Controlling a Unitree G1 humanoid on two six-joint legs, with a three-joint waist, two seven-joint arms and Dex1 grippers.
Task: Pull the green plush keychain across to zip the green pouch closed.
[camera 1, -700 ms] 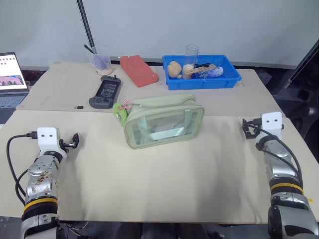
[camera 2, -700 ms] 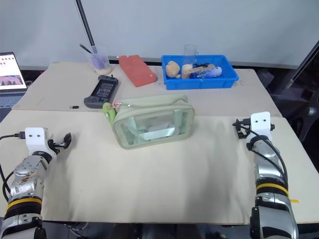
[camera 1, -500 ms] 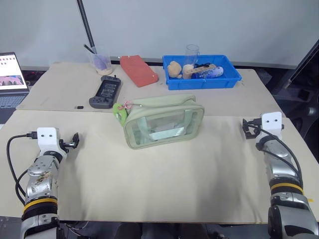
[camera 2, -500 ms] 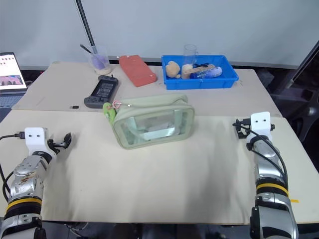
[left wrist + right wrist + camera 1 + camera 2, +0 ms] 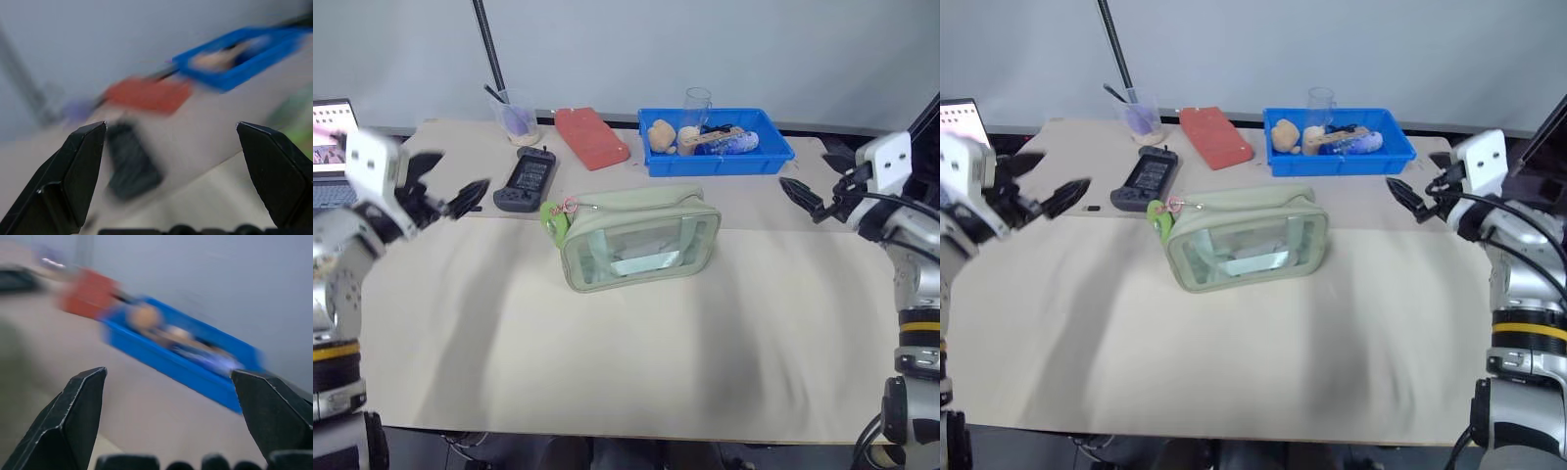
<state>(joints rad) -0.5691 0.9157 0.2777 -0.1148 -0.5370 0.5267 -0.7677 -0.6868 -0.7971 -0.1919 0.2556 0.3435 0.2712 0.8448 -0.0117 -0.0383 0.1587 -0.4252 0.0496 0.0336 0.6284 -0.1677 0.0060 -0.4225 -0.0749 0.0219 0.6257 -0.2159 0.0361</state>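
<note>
Both grippers, left [image 5: 460, 196] and right [image 5: 808, 204], spread wide, empty; green plush keychain [image 5: 551, 217] hanging frame centre-left beside green pouch [image 5: 639, 240]; light pouch risking sliding unbraced.

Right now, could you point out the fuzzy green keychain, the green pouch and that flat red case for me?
green plush keychain [image 5: 551, 217]: left eye view, on its fuzzy body.
green pouch [image 5: 641, 250]: left eye view, on its clear front window.
red case [image 5: 592, 137]: left eye view, on its flat top.

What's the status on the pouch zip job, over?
Left gripper and right gripper open, empty, raised either side. Green plush keychain at green pouch's left end, untouched. Nothing in the way.
</note>
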